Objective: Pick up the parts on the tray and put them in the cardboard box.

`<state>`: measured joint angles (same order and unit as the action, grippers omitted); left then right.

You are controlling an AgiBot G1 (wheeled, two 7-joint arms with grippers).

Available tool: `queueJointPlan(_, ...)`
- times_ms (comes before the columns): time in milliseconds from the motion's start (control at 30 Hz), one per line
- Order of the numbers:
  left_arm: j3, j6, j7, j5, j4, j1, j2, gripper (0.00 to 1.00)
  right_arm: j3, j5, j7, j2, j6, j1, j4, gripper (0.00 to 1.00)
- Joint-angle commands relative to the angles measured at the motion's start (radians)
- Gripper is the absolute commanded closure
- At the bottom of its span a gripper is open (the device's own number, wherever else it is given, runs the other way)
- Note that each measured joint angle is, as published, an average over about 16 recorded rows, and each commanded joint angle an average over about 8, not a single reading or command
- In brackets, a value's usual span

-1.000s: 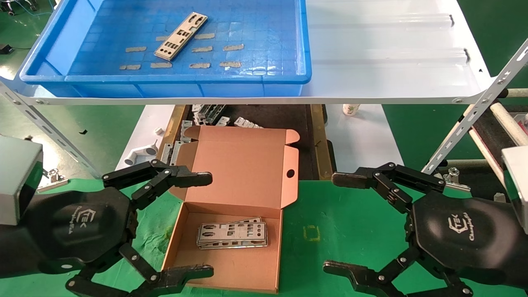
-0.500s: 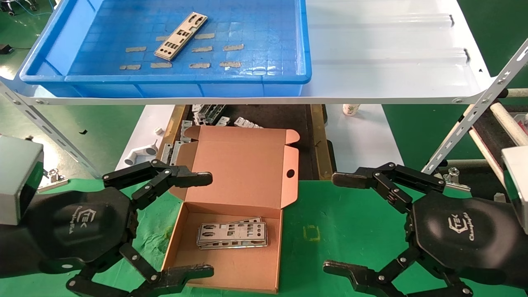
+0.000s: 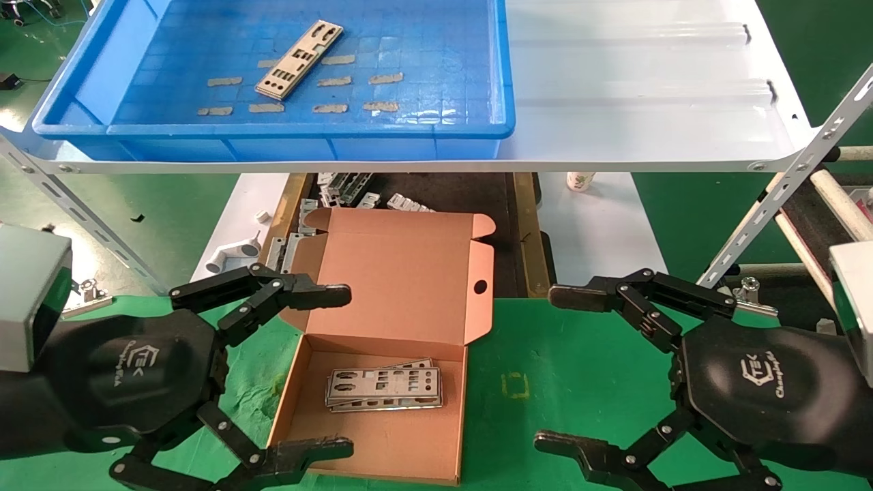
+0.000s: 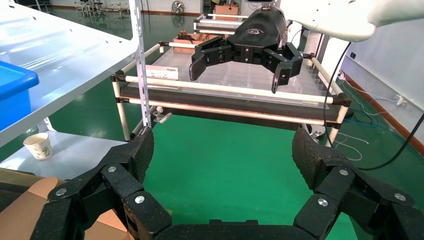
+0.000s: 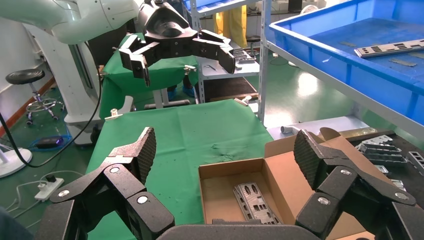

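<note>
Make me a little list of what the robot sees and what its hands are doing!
tray: blue, up on the white shelf
part on tray: one silver plate, lying flat
cardboard box: open, on the green table
parts in box: a small stack
left gripper: open, empty, beside the box
right gripper: open, empty, over the table

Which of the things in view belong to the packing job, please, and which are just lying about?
Job: plate in the blue tray; cardboard box holding stacked plates; open left gripper; open right gripper.

Lying about: paper cup; white pipe fitting.
</note>
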<state>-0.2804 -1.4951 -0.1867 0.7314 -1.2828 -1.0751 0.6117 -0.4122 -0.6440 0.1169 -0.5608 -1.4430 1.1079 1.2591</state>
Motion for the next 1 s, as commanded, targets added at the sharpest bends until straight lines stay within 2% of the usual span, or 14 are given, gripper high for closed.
queueJointPlan(33, 0.000, 0.000, 0.000, 0.000, 0.000, 0.000, 0.000, 0.00, 0.000, 0.000, 0.000, 0.000, 0.000, 0.000, 0.000, 0.00)
queueJointPlan(1000, 0.000, 0.000, 0.000, 0.000, 0.000, 0.000, 0.000, 0.00, 0.000, 0.000, 0.000, 0.000, 0.000, 0.000, 0.000, 0.00)
